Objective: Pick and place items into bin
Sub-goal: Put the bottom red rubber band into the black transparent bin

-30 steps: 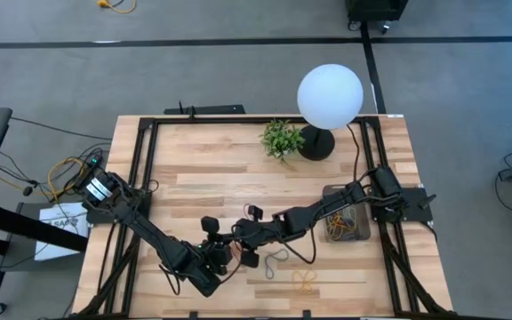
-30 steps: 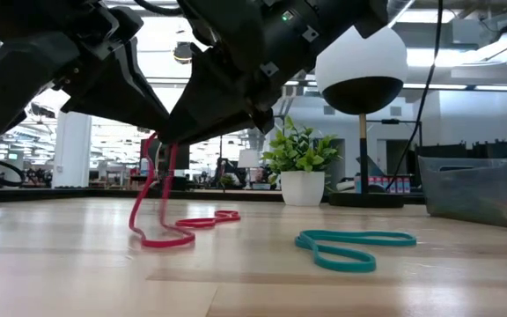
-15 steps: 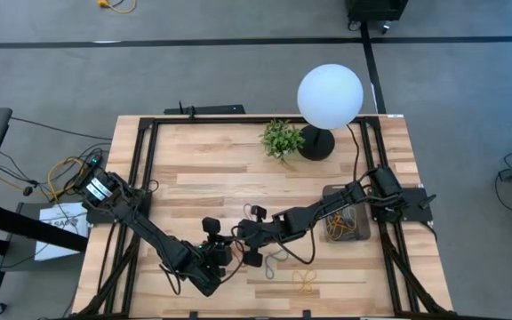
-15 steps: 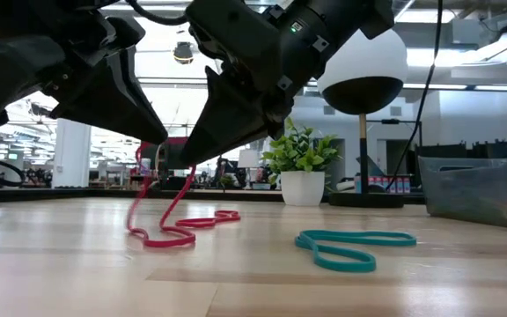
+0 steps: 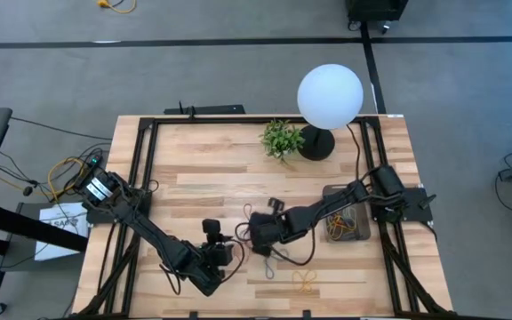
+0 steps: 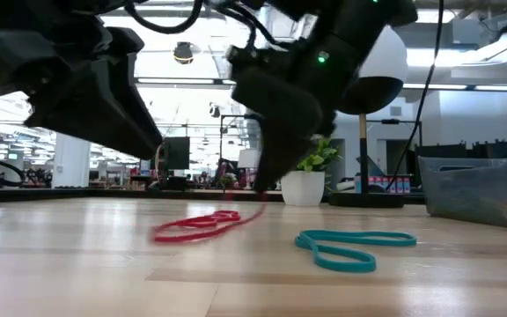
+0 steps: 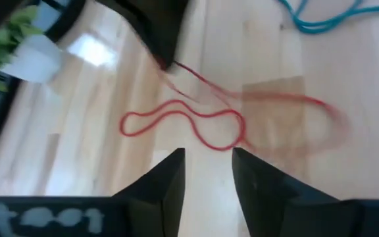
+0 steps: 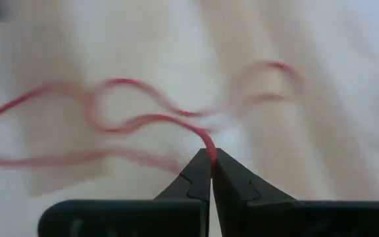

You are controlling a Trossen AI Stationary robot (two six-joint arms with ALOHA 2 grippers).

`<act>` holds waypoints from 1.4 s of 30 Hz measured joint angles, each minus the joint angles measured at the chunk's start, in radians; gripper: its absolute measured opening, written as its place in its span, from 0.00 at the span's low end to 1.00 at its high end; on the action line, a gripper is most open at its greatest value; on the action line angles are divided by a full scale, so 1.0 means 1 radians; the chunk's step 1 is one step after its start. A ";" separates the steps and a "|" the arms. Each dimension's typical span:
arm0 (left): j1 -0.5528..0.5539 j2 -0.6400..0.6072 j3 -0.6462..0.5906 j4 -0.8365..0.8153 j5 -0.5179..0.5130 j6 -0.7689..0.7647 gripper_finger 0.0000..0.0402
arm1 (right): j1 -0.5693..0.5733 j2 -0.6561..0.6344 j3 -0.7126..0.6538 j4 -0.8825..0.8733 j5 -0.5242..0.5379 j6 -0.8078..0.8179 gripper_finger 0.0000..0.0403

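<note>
Item: red rubber band point(image 8: 137, 122), a thin, light, floppy loop trailing across the tabletop point(image 5: 212, 182), which we judged best pinched anywhere on its strand, as our right claw point(image 8: 210, 161) clenched one end while the left claw point(image 7: 207, 172) stood released nearby.

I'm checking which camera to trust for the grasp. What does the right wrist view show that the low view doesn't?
Only the right wrist view shows the right gripper with its fingers shut on the red band. Only the low view shows the teal band, the bin, the plant and the lamp. Both show the red band trailing over the wooden table.
</note>
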 joint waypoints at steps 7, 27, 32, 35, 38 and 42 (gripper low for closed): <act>0.020 0.000 0.000 0.000 0.014 -0.001 0.30 | 0.089 -0.142 0.009 -0.496 0.225 0.400 0.00; 0.039 0.000 0.000 0.005 0.059 -0.035 0.30 | 0.378 -0.251 -0.311 -1.074 0.027 1.330 0.01; 0.041 0.000 0.000 0.002 0.059 -0.035 0.30 | 0.372 -0.274 -0.405 -1.064 -0.189 1.390 0.01; 0.043 0.000 0.000 0.002 0.060 -0.035 0.30 | 0.378 -0.281 -0.426 -1.076 -0.260 1.416 0.01; 0.045 0.000 0.000 0.008 0.066 -0.035 0.30 | 0.386 -0.280 -0.420 -1.076 -0.253 1.416 0.01; 0.045 0.000 0.000 0.011 0.067 -0.035 0.30 | 0.386 -0.280 -0.402 -1.073 -0.226 1.416 0.01</act>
